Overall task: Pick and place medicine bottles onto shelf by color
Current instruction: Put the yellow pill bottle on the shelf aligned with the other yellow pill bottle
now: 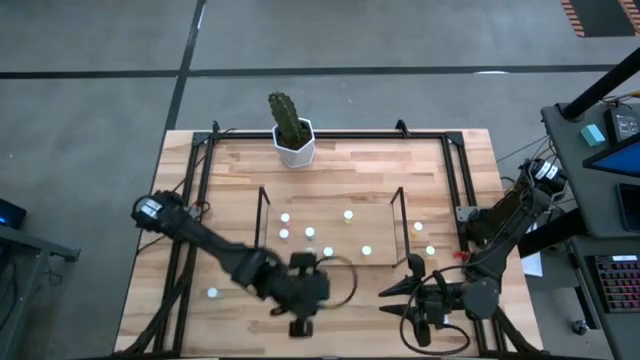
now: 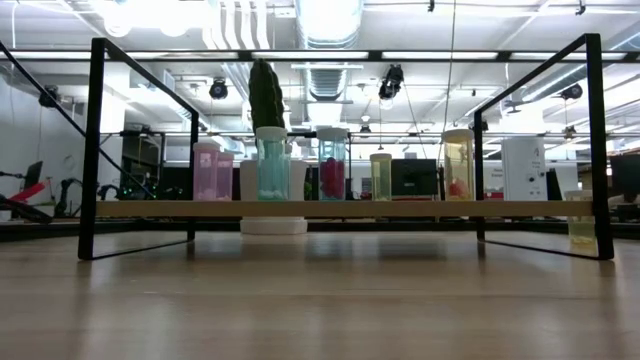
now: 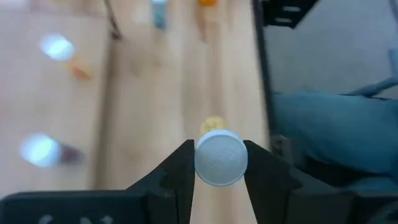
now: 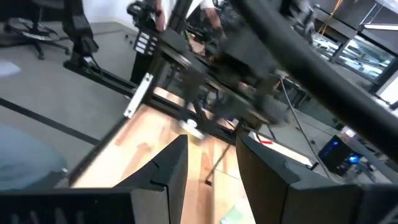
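**Left claw carrying a capped bottle, shelf just ahead of it**

We see the left claw clenched on a medicine bottle, one finger pressed to each side of its white round cap. The wrist camera looks down onto the cap, so the bottle's long axis hangs upright beneath the claw, with a yellowish body showing past the cap edge. Its base hangs clear of the desk.

In the high view the left claw sits at the near edge of the desk. The shelf lies just beyond it, its long axis running crosswise to the claw's reach. Several white caps are on the shelf base, and the low view shows pinkish, bluish and yellowish bottles standing upright along it.

The right claw waits at the near edge too, beside the shelf's right end. Its fingers stand apart with nothing between them in its own wrist view.

We judge the coming move to be a short forward carry by the left arm, which already holds the bottle. A yellowish bottle stands toward the right half of the shelf, so the drop spot probably lies forward and to the claw's right. The shelf's upright wire ends are the likely snag.
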{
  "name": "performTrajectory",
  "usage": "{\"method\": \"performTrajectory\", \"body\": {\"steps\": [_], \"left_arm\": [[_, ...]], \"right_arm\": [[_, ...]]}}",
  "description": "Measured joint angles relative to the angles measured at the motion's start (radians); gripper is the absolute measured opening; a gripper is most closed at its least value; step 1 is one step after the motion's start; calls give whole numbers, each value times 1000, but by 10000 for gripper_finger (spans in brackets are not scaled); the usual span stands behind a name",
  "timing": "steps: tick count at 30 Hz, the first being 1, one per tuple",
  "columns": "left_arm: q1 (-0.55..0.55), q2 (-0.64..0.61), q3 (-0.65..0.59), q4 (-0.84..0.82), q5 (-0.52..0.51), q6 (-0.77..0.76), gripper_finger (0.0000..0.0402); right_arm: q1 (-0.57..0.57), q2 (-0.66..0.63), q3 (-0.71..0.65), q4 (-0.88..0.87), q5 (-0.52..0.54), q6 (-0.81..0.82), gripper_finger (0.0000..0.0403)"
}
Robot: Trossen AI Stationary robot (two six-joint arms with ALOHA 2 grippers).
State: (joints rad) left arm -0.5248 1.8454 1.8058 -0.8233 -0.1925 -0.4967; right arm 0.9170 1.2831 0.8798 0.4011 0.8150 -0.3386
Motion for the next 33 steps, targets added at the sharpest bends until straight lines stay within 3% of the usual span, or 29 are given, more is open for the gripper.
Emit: {"method": "performTrajectory", "body": {"steps": [7, 12, 17, 26, 33], "left_arm": [[169, 0, 1, -7, -6, 216, 100], [280, 0, -24, 4, -6, 275, 100], [362, 0, -57, 22, 0, 302, 100], [393, 8, -127, 145, 47, 325, 100], [397, 109, -79, 122, 47, 385, 100]], "right_arm": [[72, 1, 29, -7, 122, -4, 128], [131, 1, 37, -8, 228, -44, 128], [148, 1, 42, -7, 263, -52, 128], [145, 0, 46, -6, 314, -76, 128], [140, 0, 49, 0, 318, -84, 128]]}}
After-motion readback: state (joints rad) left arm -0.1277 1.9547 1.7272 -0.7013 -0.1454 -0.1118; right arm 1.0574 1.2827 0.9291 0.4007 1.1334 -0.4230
